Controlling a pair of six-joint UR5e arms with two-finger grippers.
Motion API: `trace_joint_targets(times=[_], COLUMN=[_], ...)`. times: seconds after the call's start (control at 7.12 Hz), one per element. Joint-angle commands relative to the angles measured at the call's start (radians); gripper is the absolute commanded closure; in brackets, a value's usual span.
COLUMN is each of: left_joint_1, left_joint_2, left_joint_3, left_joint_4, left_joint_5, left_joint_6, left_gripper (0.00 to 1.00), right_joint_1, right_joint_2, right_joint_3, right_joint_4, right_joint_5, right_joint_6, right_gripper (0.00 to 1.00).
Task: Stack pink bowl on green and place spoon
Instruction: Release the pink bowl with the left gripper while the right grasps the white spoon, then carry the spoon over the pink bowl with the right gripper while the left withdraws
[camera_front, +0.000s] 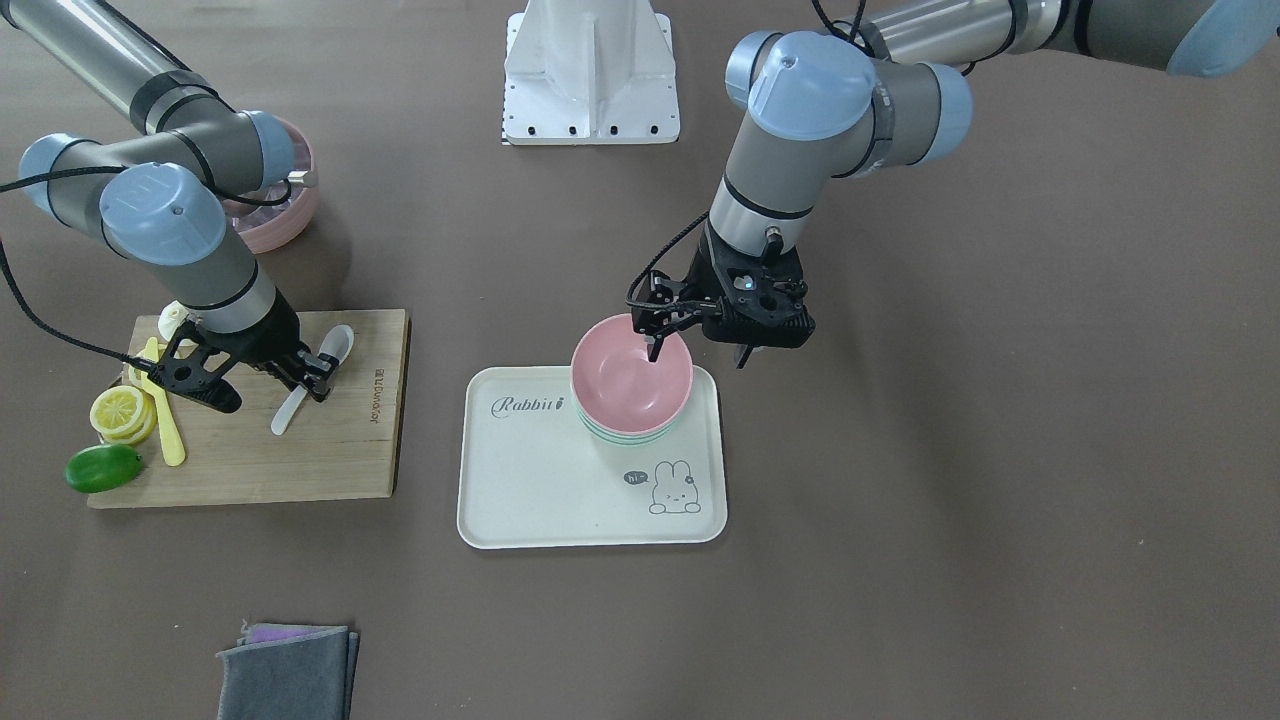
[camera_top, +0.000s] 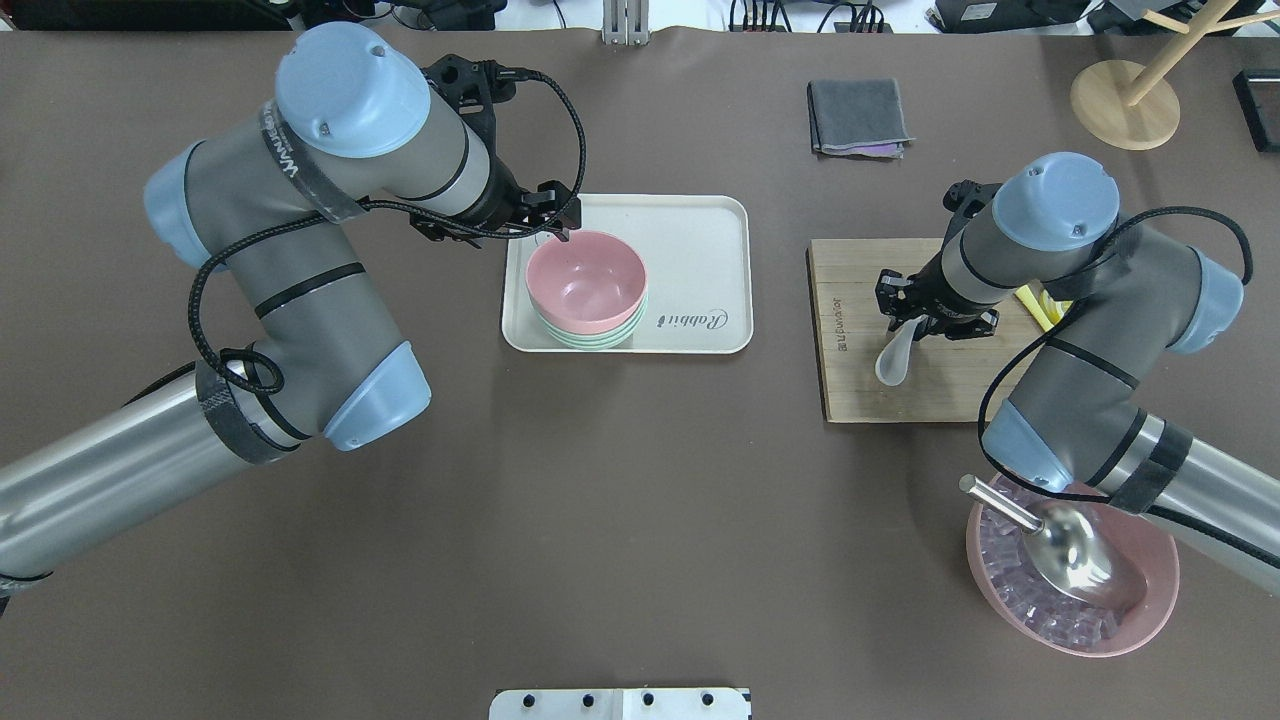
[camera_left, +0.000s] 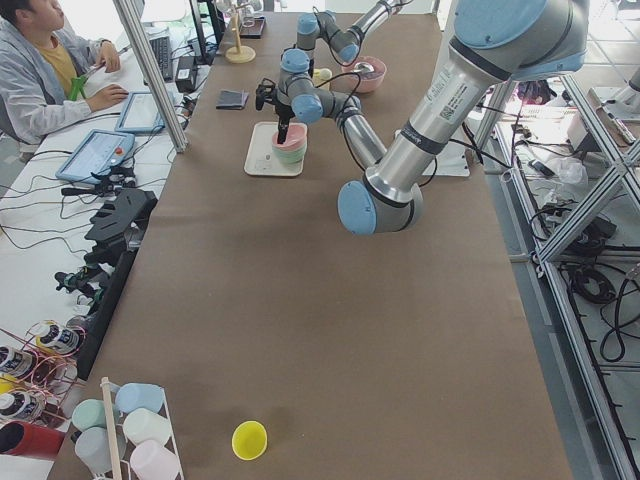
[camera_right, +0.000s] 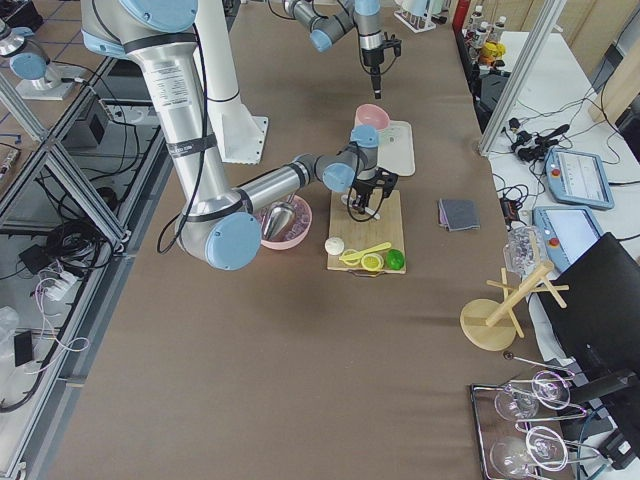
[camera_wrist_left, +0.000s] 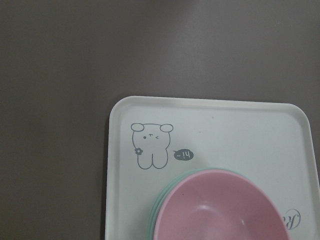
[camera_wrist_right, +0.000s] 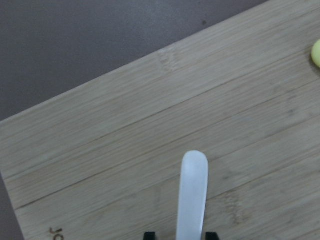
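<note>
Pink plastic, the small round bowl (camera_front: 630, 375) sits nested on the stacked mint-green bowls (camera_front: 622, 437). The left hand (camera_front: 655, 335) is above its rim; it is open and empty. Left to do: the small white glossy spoon (camera_wrist_right: 192, 195) lies on the bamboo board (camera_wrist_right: 100, 150), straddled by the spread right hand (camera_wrist_right: 181, 235).

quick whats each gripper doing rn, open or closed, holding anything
Left gripper: open, holding nothing, fingers above the pink bowl.
Right gripper: open, fingers either side of the spoon handle, not yet clamped.
</note>
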Motion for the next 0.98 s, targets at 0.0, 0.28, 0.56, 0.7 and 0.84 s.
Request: trace_joint_targets(times=[0.0, 0.28, 0.56, 0.7, 0.84], left_joint_1=[-0.075, -0.239, -0.304, -0.338, -0.385], left_joint_2=[0.047, 0.234, 0.305, 0.311, 0.316], left_joint_3=[-0.042, -0.160, -0.142, -0.083, -0.081], left_joint_4=[-0.006, -0.013, -0.004, -0.012, -0.009], left_joint_5=[-0.009, -0.034, -0.120, -0.123, -0.140], left_joint_6=[0.018, 0.205, 0.312, 0.380, 0.418], left_gripper=[0.03, 0.03, 0.03, 0.03, 0.03], right_joint_1=[0.008, 0.017, 0.005, -0.006, -0.023], right_joint_2=[0.010, 0.136, 0.357, 0.457, 0.509], right_joint_3=[0.022, 0.042, 0.026, -0.040, -0.086], right_joint_4=[-0.005, -0.052, -0.104, -0.121, -0.117], right_joint_5=[0.013, 0.027, 0.023, 0.020, 0.015], right_joint_6=[0.000, 0.069, 0.291, 0.337, 0.365], right_gripper=[1.00, 1.00, 1.00, 1.00, 1.00])
